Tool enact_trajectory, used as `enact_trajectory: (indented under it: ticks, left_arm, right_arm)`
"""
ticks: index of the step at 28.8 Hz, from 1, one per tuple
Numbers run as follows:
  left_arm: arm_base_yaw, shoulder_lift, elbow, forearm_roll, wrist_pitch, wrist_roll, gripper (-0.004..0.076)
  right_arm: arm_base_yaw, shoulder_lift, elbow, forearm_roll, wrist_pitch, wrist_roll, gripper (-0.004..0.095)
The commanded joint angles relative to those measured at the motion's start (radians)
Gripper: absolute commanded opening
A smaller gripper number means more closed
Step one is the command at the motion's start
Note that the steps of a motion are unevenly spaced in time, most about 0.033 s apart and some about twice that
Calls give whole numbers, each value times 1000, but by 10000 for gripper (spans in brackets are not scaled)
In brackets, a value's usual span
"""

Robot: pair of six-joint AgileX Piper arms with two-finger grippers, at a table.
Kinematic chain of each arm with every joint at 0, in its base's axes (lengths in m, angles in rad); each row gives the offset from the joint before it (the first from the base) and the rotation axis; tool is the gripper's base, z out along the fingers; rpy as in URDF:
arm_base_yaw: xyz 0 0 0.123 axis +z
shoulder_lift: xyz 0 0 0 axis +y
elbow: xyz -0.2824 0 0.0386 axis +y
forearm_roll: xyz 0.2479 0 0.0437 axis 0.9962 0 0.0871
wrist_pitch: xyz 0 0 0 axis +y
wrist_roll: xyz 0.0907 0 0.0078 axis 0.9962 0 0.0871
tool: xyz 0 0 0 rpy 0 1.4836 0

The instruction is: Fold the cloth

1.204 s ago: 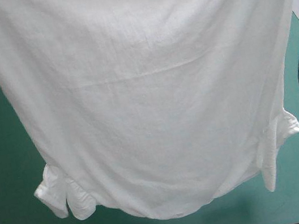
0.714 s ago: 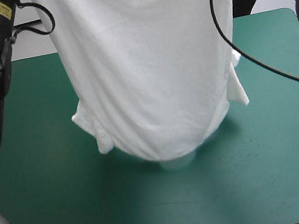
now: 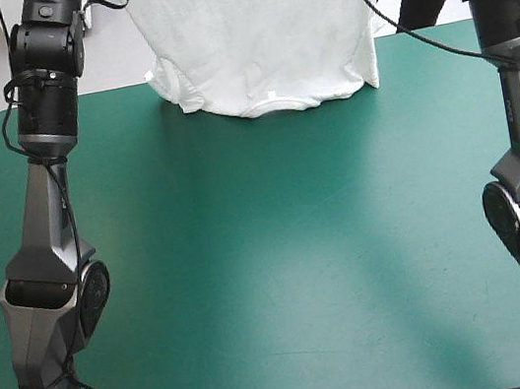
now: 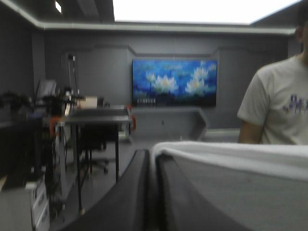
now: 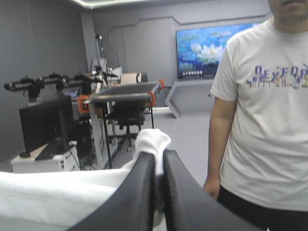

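In the high view, the T-shirt (image 3: 258, 35) hangs in the air over the far edge of the table (image 3: 280, 251), spread between the left arm (image 3: 48, 120) and the right arm (image 3: 517, 61). Its lowest edge is close to the teal-green cover there; whether it touches cannot be told.

In the left wrist view, the left gripper (image 4: 151, 156) is raised above the table. Its black fingers press almost together on the T-shirt's edge, which runs away to one side as a white band.

In the right wrist view, the right gripper (image 5: 156, 156) also clamps the T-shirt. A small bunch of cloth stands out past its fingertips.
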State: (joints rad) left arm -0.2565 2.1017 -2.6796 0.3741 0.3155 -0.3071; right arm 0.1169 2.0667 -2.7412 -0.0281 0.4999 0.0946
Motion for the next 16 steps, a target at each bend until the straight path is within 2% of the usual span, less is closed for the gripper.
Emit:
enact_trajectory:
  ticks: [1, 4, 8, 11, 16]
  left_arm:
    - [25, -64, -10, -175, 184, 143, -10]
    - [54, -75, -9, -324, 357, 281, -10]
    - [94, -96, 29, -498, 535, 408, -10]
    - [122, -146, 135, -591, 634, 472, -10]
    - [120, -295, 449, -592, 735, 479, -10]
  right_arm:
    - [-22, -63, 34, -3, 71, -26, -17]
    - [-22, -89, 112, -3, 182, -75, -17]
    - [-22, -171, 326, 0, 220, -88, -17]
    - [-22, -246, 517, -2, 241, -127, -17]
    - [-22, -368, 792, -2, 265, -146, -17]
